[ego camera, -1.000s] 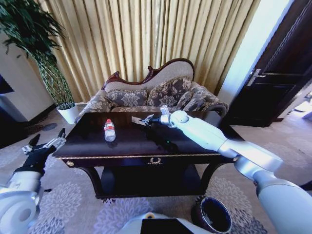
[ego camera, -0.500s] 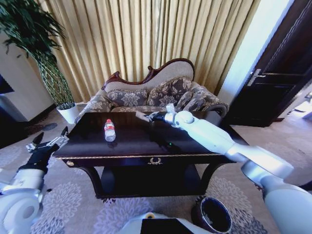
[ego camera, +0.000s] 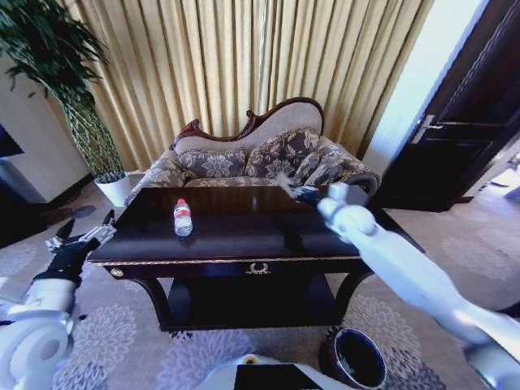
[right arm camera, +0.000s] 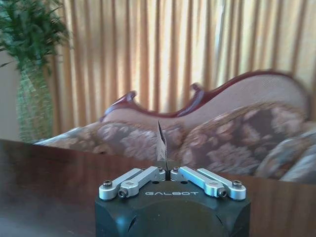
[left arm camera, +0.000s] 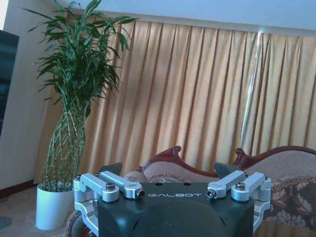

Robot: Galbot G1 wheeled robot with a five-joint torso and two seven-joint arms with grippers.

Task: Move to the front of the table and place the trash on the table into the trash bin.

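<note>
Right tool [ego camera: 286, 185] holds a scrap above the table [ego camera: 236, 236] away from the bottle [ego camera: 183, 218].

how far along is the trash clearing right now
Partly in hand. The robot stands at the front of the table. The right gripper is shut on a thin scrap, held above the tabletop. The bottle stands on the table, untouched. The left gripper hangs open beside the table. The trash bin sits on the floor.

Bright backlit curtains [ego camera: 244, 65], glossy table [ego camera: 236, 231] glare, blurred right arm, fisheye edges
</note>
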